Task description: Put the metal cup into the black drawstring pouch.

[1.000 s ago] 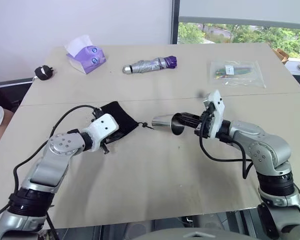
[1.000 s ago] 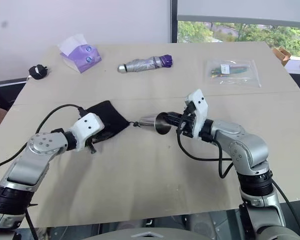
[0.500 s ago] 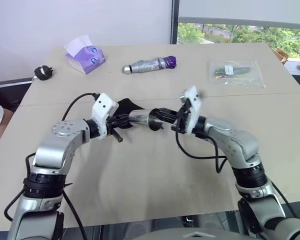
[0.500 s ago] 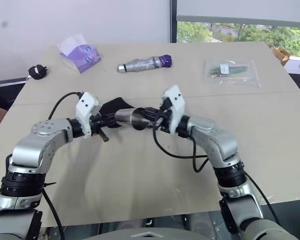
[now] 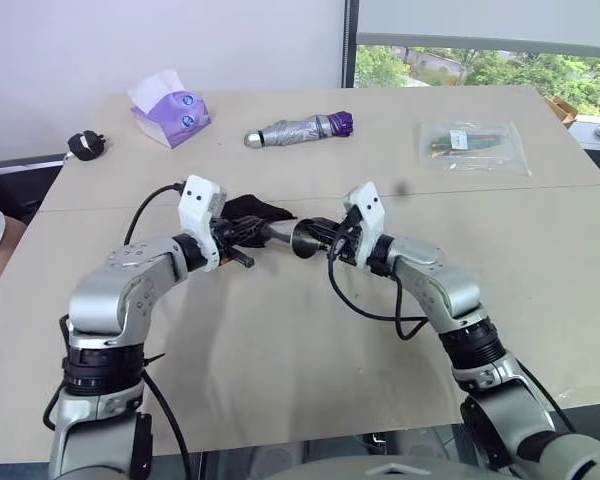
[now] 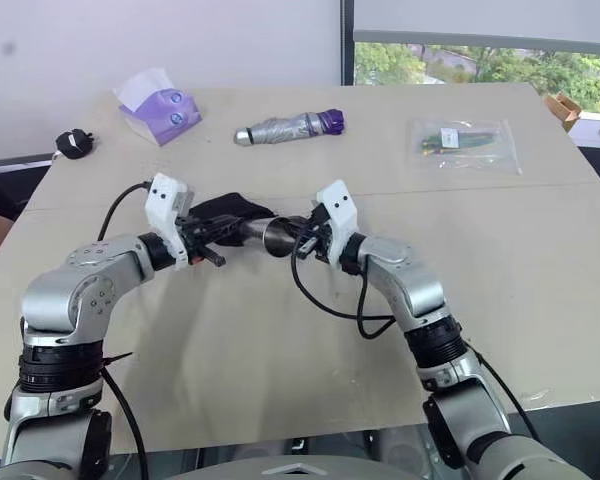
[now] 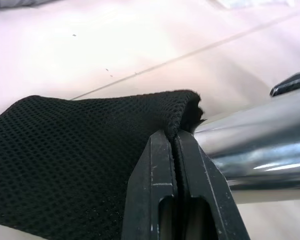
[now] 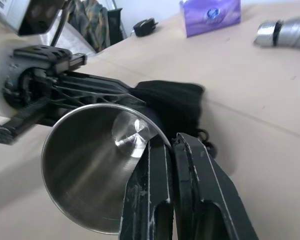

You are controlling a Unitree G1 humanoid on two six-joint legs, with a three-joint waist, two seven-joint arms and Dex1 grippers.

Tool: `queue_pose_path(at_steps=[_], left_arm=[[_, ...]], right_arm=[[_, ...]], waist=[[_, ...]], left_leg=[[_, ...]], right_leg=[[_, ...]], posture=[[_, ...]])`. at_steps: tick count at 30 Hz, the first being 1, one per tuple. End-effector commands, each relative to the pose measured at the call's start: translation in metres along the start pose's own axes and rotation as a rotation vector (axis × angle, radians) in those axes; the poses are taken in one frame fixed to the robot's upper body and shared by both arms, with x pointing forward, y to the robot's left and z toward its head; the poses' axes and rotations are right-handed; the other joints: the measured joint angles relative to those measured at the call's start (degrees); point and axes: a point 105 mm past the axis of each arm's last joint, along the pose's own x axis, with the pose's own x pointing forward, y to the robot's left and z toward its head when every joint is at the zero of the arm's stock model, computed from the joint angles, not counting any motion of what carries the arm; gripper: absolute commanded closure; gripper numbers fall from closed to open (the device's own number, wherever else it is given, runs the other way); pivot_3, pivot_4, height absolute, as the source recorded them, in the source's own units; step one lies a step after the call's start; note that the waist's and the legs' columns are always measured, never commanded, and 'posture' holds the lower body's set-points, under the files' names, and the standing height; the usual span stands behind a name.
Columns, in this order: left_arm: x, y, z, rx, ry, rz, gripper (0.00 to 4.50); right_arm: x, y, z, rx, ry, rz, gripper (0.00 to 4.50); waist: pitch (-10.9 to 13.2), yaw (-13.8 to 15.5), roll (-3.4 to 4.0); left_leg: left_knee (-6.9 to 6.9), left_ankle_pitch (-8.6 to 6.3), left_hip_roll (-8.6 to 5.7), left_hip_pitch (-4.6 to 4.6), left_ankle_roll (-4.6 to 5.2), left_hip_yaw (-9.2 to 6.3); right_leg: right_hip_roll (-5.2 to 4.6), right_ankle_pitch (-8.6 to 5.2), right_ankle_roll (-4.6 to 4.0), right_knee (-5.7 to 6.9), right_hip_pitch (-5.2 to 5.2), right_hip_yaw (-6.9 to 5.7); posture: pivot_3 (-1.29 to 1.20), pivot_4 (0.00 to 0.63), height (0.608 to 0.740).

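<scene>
A tan table [image 5: 310, 400] stands by a window. Near its middle, the left gripper [image 7: 176, 142] is pinched tight on the pouch [image 5: 252, 210] rim. The right gripper [image 8: 171, 150] is pinched tight on the cup [image 5: 292, 235] rim, bottom end at the pouch mouth. I think the cup should slide in straight and slow, with the mouth held up. Far back lies an umbrella [image 5: 298, 129].

Head stereo pair looks forward and down over both arms onto the table [image 5: 280, 380], far edge, wall and window at top; the two eyes share nearly the same scene, slightly offset sideways. Left wrist camera sits very close, looking along its fingers [image 7: 162, 190] at the pouch [image 7: 75, 150] and cup [image 7: 255, 145]. Right wrist camera, equally close, looks into the cup's mouth toward the left gripper [image 8: 85, 62], with the umbrella [image 8: 285, 32] behind, also in the head views.
</scene>
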Motion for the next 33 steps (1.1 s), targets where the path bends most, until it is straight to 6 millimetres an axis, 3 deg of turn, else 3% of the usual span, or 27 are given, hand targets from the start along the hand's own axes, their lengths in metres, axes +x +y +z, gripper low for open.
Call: queue_pose_path(at_steps=[1,7,13,17,20,24,27,33], left_arm=[[0.0,-0.024,0.012,0.019,-0.048,-0.073,4.48],[0.0,-0.039,0.014,-0.002,-0.056,-0.102,4.48],[-0.006,-0.035,0.013,-0.04,-0.049,-0.078,4.48],[-0.012,-0.022,0.013,-0.07,-0.053,-0.011,4.48],[-0.017,-0.006,0.009,-0.147,-0.049,0.054,4.48],[-0.022,0.009,-0.01,-0.309,0.009,0.123,4.48],[-0.023,0.012,-0.015,-0.416,0.023,0.133,4.48],[-0.027,0.013,-0.012,-0.446,0.012,0.128,4.48]], right_arm=[[0.012,0.008,0.006,-0.052,-0.058,0.013,4.5],[0.03,0.018,0.009,0.161,-0.147,0.053,4.5],[0.047,0.013,0.007,0.364,-0.209,0.008,4.5],[0.041,0.008,0.007,0.348,-0.212,-0.001,4.5],[0.018,0.007,0.007,0.269,-0.184,0.042,4.5],[-0.006,0.011,0.01,0.265,-0.153,0.101,4.5],[-0.009,0.011,0.007,0.305,-0.145,0.105,4.5],[0.003,0.016,0.007,0.372,-0.174,0.121,4.5]], waist=[[0.0,-0.01,0.0],[0.0,-0.05,0.0],[0.0,0.04,0.0],[0.0,-0.07,0.0],[0.02,-0.13,0.03],[0.01,0.05,0.02],[0.0,0.03,-0.01],[0.0,-0.13,-0.01]], left_leg=[[0.0,0.0,0.0,0.01,-0.01,0.01],[-0.02,0.0,0.01,0.01,-0.03,-0.01],[-0.02,0.0,-0.01,0.03,-0.03,-0.02],[-0.02,0.0,-0.03,0.01,-0.04,0.0],[-0.05,0.0,-0.02,0.01,-0.04,-0.03],[-0.07,0.0,-0.04,0.01,-0.04,-0.08],[-0.05,0.0,-0.12,0.01,-0.03,-0.06],[-0.05,0.01,-0.08,0.07,-0.05,-0.1]], right_leg=[[-0.01,0.0,0.0,0.0,0.0,0.03],[-0.1,0.01,-0.01,0.0,0.0,0.2],[-0.1,0.01,-0.02,0.0,0.01,0.18],[-0.14,0.01,-0.02,-0.02,0.0,0.2],[-0.29,0.01,-0.02,-0.01,-0.02,0.17],[-0.31,0.01,-0.01,-0.02,-0.01,0.08],[-0.25,0.01,0.0,-0.02,0.01,0.02],[-0.11,0.01,0.0,0.06,0.01,0.08]], posture=[[0.0,0.15,0.74],[0.0,0.15,0.74],[0.0,0.15,0.74],[0.0,0.15,0.74],[0.0,0.15,0.74],[0.0,0.15,0.74],[0.0,0.15,0.74],[0.0,0.15,0.74]])
